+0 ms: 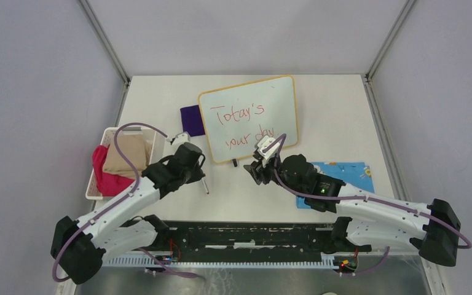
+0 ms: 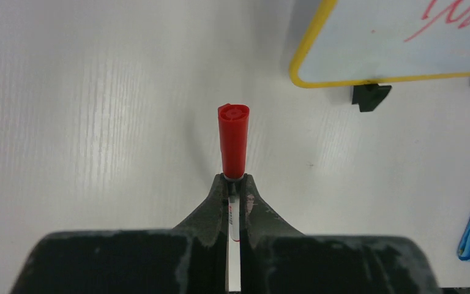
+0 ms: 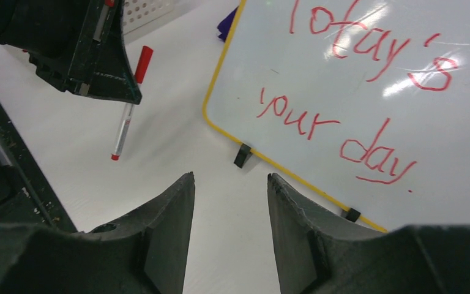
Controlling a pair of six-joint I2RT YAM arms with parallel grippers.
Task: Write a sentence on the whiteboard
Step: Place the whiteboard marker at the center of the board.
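Red sentence (image 1: 236,114) filled the whiteboard (image 1: 283,98), propped mid-desk (image 1: 344,110). Left claw (image 2: 235,179) was clenched on the capped marker (image 2: 233,138); right claw (image 3: 231,184) hung released, empty. Lowering the marker flat beside the board before letting go seemed wisest.

This is a robotics lab, set up as a test cell. The white bench (image 1: 332,104) is boxed in by plain grey wall panels (image 1: 31,92) on bare metal posts (image 1: 106,43), well beyond the left hand (image 1: 196,171) and right hand (image 1: 255,172). Behind the hands, white robot arms (image 1: 123,206) trail purple cables (image 1: 116,144) back to a black mounting rail (image 1: 246,236) at the bench's near edge.
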